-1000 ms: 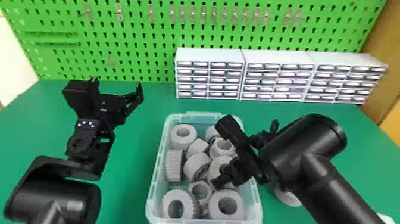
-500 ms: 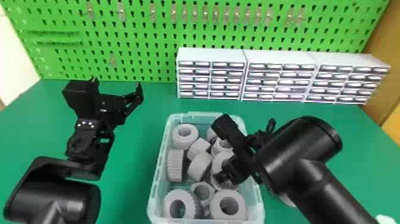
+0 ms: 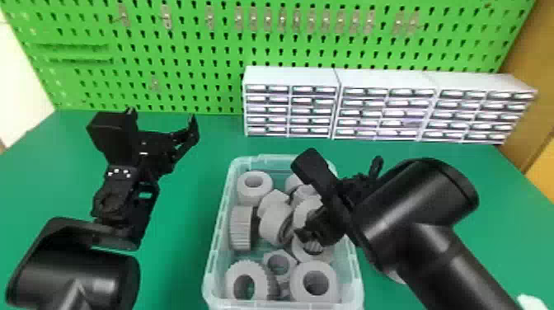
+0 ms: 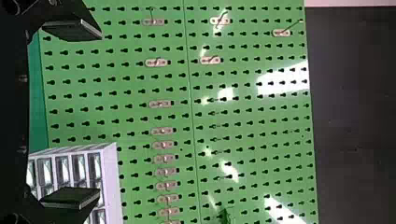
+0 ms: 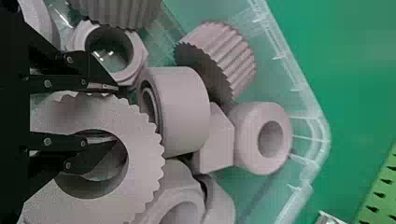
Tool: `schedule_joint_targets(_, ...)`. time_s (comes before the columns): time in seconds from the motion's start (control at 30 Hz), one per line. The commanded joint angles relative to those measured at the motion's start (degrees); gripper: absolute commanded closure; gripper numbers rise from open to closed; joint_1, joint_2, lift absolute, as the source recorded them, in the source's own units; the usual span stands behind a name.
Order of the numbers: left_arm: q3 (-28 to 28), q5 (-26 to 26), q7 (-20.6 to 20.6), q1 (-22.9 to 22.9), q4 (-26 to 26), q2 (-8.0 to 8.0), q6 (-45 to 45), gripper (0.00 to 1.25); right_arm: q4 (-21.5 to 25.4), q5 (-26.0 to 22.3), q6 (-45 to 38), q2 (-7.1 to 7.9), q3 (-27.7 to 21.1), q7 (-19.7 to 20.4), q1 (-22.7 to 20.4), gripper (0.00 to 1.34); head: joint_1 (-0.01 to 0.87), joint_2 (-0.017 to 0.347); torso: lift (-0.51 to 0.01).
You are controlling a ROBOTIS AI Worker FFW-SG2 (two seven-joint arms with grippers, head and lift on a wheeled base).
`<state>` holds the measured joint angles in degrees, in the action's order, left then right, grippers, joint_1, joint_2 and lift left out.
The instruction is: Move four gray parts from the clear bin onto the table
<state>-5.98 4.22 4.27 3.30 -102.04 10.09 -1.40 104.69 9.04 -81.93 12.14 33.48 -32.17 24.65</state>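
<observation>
1. The right gripper (image 3: 308, 236) is down inside the clear bin (image 3: 217, 233), on the side toward the robot's right, pointing into the parts.
2. It pinches the wall of a gray toothed ring (image 5: 145, 151): one finger lies against the outer teeth, the other sits in the center hole. Whether the ring is raised off the parts below, I cannot tell.
3. Close beside the toothed ring in the right wrist view are a smooth gray ring (image 5: 187, 107) and a gray hex nut (image 5: 139, 56).
4. Farther from the fingers are a ribbed gray cylinder (image 5: 233, 56) and a small rounded ring (image 5: 284, 135), both in the bin.
5. A pale gray round part (image 3: 396, 277), mostly hidden by the right arm, is on the table (image 3: 181, 268) just outside the bin.
6. The left gripper (image 3: 163, 116) is parked over the table, well apart from the bin, its fingers spread wide with nothing between them.
</observation>
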Motion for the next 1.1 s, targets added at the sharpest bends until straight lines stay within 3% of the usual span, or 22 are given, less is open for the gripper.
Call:
schedule_joint_targets(0.0,-0.1,0.0,0.0,-0.1,0.0,-0.07,0.0,0.11,0.5,1.2,1.0,-0.89,-1.0,0.0,0.9,1.13,0.678,0.034,-0.05)
schedule_joint_targets(0.27,-0.1,0.0,0.0,-0.1,0.0,-0.07,0.0,0.11,1.2,1.9,2.7,-2.21,-4.0,0.0,1.8,1.13,0.678,0.034,-0.05)
schedule_joint_targets(0.63,0.1,-0.1,0.0,-0.1,0.0,-0.07,0.0,0.11,3.9,6.6,2.6,-2.65,-6.4,-0.2,1.5,1.13,0.678,0.034,-0.05)
schedule_joint_targets(1.07,0.6,0.0,0.0,-0.3,-0.4,-0.07,0.0,0.11,6.5,26.1,-0.3,-3.0,-12.1,-11.5,-3.4,1.13,0.678,0.034,-0.05)
